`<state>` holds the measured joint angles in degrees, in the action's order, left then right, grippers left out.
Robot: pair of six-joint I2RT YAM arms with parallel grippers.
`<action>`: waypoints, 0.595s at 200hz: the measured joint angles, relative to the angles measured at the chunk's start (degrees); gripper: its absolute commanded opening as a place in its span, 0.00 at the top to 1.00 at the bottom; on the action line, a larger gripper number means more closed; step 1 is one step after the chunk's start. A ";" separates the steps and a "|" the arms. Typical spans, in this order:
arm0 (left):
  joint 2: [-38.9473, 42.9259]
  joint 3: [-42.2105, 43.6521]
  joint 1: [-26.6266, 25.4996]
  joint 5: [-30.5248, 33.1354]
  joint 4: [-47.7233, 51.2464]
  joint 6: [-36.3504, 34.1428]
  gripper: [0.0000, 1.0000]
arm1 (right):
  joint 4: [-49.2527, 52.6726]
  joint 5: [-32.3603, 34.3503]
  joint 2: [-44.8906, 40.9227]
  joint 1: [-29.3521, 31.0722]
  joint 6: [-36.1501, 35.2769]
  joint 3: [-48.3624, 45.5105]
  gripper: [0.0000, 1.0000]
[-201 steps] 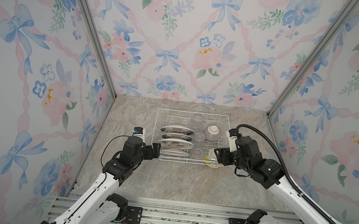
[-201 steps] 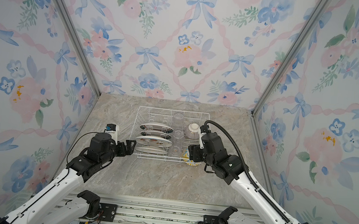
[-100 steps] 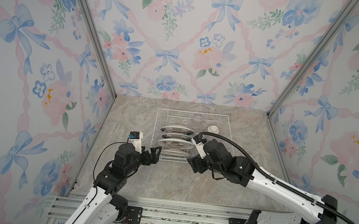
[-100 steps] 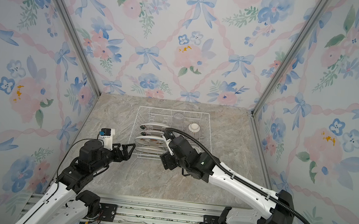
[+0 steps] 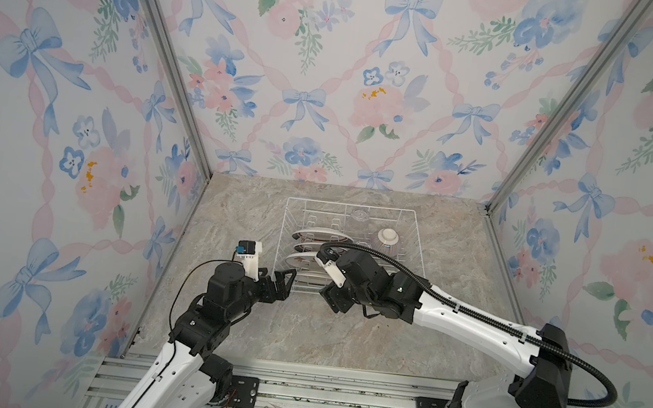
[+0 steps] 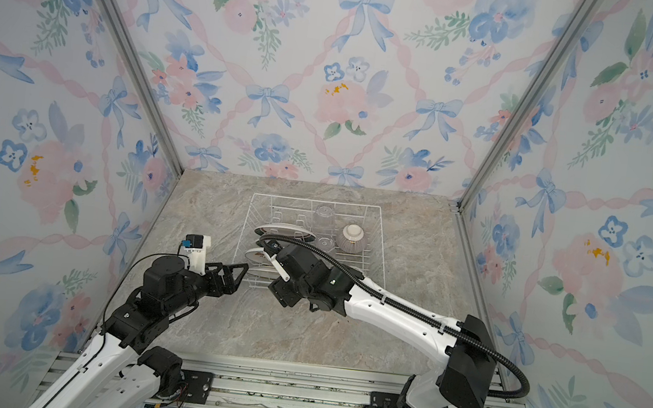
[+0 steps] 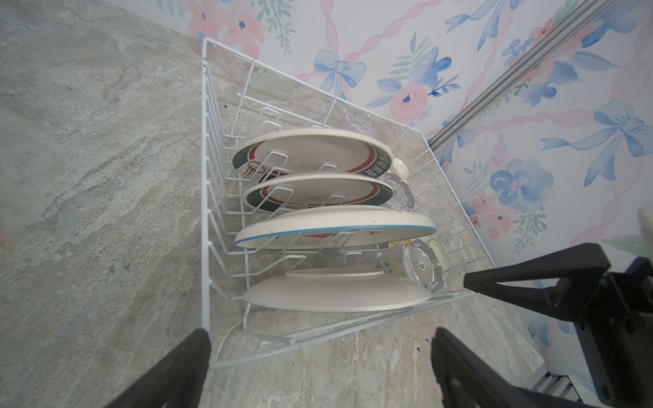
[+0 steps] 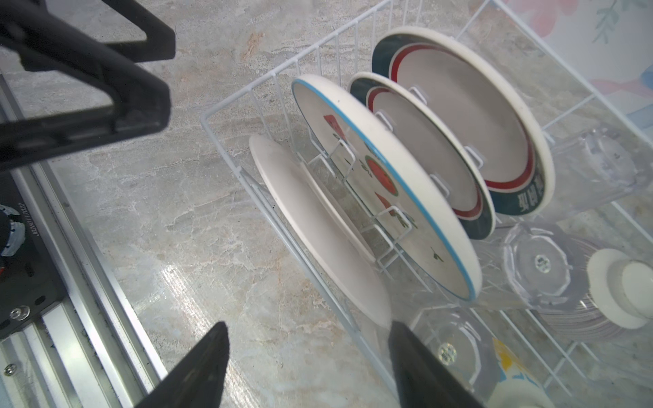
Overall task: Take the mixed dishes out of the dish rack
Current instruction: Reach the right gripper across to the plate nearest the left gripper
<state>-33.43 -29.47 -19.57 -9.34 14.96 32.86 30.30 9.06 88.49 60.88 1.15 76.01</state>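
Note:
The white wire dish rack [image 5: 358, 205] [image 6: 316, 201] stands at the back of the marble table. Upright in its dividers are a plain-backed plate [image 7: 335, 293] [image 8: 318, 226], a teal-rimmed watermelon plate [image 7: 335, 226] [image 8: 388, 183] and two dark-rimmed plates [image 7: 311, 152]. Beside them are clear glass cups [image 8: 537, 265], an upturned purple-striped bowl [image 5: 387, 239] and a yellow-blue bowl [image 8: 512, 371]. My left gripper [image 5: 287, 280] [image 7: 319, 339] is open, just outside the rack's near left corner. My right gripper [image 5: 329, 297] [image 8: 307, 328] is open and empty at the rack's front wall, by the nearest plate.
Floral walls with metal corner posts enclose the table on three sides. An aluminium rail [image 5: 295, 394] runs along the front edge. The two grippers face each other closely in front of the rack. Bare marble [image 5: 301, 336] lies between rack and rail.
My right arm has swung from the rack's front right corner across to its front left. My left arm has drawn back a little and stays open.

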 measured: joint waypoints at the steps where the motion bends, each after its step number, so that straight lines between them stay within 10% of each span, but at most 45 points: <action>1: 0.00 0.00 0.00 0.00 0.00 -0.02 0.02 | 0.00 -0.02 0.04 0.00 -0.04 0.04 0.27; 119: 2.16 1.25 0.00 -0.09 -0.02 -0.02 0.02 | 3.89 -0.48 10.21 -0.46 -5.77 7.43 0.33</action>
<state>-31.27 -28.23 -19.57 -9.43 14.94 32.84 34.20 8.58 98.70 60.42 -4.62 83.44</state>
